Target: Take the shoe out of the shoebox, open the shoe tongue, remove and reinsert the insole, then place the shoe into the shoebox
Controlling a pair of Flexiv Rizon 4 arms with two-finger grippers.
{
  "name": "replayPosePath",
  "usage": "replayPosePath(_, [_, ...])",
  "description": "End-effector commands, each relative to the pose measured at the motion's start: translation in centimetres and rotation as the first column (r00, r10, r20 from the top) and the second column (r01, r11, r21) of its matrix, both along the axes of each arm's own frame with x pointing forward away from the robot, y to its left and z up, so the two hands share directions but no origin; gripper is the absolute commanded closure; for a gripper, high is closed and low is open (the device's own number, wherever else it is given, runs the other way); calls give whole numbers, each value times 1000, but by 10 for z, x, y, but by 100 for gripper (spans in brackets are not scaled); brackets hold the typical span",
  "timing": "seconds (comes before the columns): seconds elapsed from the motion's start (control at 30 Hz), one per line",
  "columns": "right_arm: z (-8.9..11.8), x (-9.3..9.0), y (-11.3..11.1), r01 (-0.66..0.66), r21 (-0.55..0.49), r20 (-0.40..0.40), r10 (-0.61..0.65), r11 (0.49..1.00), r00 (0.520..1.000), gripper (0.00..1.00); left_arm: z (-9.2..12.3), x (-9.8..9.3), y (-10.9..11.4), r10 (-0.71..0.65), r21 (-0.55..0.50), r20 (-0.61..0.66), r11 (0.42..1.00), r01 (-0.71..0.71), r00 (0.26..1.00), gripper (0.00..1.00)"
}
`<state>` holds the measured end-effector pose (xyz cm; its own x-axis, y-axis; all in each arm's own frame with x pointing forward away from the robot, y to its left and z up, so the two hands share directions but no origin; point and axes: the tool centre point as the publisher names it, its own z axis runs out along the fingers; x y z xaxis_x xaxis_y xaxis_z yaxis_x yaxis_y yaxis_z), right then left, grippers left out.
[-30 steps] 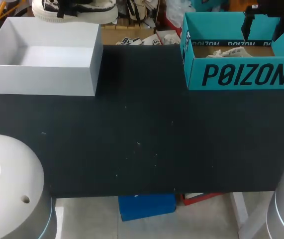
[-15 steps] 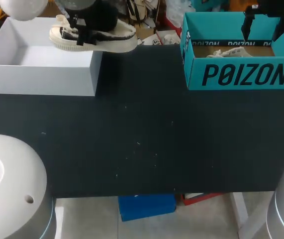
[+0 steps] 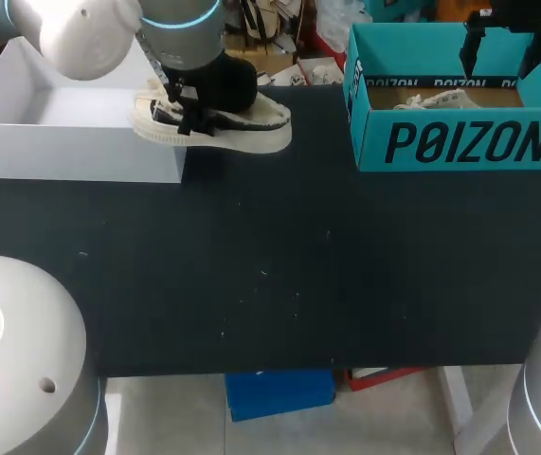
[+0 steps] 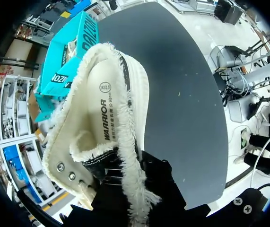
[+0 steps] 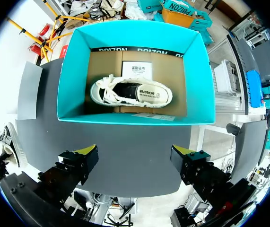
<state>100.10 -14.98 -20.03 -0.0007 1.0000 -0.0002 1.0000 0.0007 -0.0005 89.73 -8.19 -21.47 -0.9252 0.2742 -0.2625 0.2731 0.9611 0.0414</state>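
- The surface [image 3: 279,265] is dark and matte and fills most of the head view, with a few small pale specks scattered around its middle.
- A white box [image 3: 81,142] stands open at the upper left of the surface, with nothing showing on the visible part of its floor.
- A teal box [image 3: 459,142] stands open at the upper right, well apart from the white one, with a wide stretch of dark surface between them.
- The left arm [image 3: 90,33] comes in from the upper left corner, and its pincer [image 3: 187,104] is clamped on the shoe [image 3: 218,128].
- The shoe is cream with a frayed, fuzzy edge. It sits at the white box's front right corner, toe end over the box wall and heel over the dark surface towards the middle. Whether its sole touches anything cannot be told.
- In the left wrist view the shoe's opening faces the camera, the pale insole [image 4: 101,111] shows inside, and the heel points away from the pincer's black fingers. The yellow tips are hidden.
- The right pincer [image 5: 135,153] hangs above the teal box with its yellow-tipped fingers spread wide, gripping nothing.
- Ahead of it, on the brown floor of that box, lies a second shoe [image 5: 131,93], with a white card [image 5: 135,70] just beyond it.
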Motion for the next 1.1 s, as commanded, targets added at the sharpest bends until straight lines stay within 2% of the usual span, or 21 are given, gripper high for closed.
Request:
replayPosePath(0.03, [0, 0, 0, 0, 0, 0, 0, 1000, 1000, 0, -17, -4, -18, 17, 22, -5, 1000, -17, 1000, 100])
replayPosePath(0.33, [0, 0, 0, 0, 0, 0, 0, 1000, 1000, 0, -49, -27, -42, 123, 33, -31, 992, -122, 992, 100])
replayPosePath(0.73, [0, 0, 0, 0, 0, 0, 0, 1000, 1000, 0, -94, -51, -63, 180, 51, -62, 983, -177, 982, 100])
replayPosePath(0.87, [0, 0, 0, 0, 0, 0, 0, 1000, 1000, 0, -116, -54, -67, 191, 61, -79, 981, -186, 978, 100])
replayPosePath(1.1, [0, 0, 0, 0, 0, 0, 0, 1000, 1000, 0, -151, -48, -77, 205, 69, -79, 977, -199, 976, 100])
